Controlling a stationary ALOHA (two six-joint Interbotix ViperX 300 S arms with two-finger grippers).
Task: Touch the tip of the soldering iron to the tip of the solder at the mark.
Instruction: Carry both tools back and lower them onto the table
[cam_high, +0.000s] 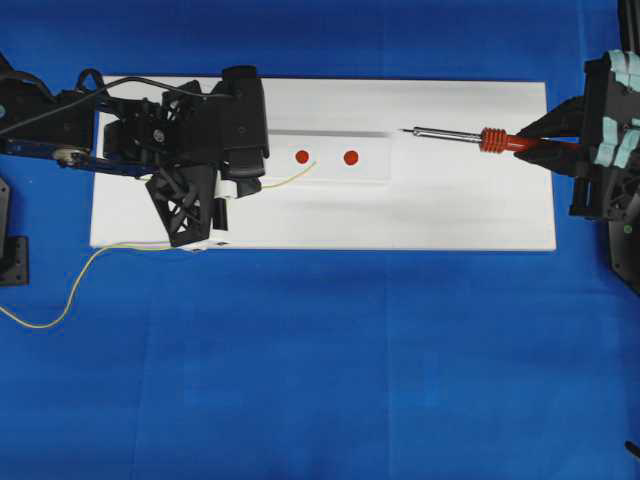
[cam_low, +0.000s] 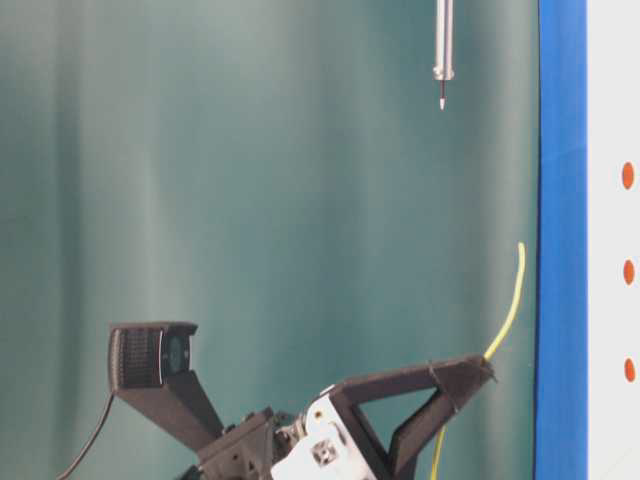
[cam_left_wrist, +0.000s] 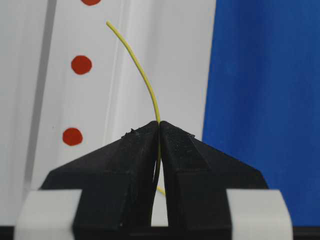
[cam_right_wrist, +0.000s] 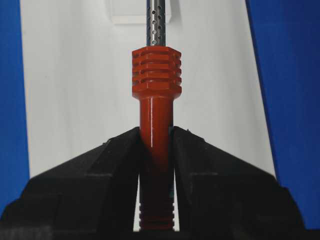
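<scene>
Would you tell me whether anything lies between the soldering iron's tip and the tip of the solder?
Nothing visible does. From overhead, the soldering iron, held by the right gripper, points toward the solder in the left gripper. Between the two tips is only bare white board with one red mark.

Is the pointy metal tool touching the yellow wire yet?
No, the tool's tip is far from the yellow wire's end, with one red dot between them.

Soldering iron (cam_right_wrist: 155, 75): glossy ribbed red plastic handle, perforated metal shaft.
</scene>
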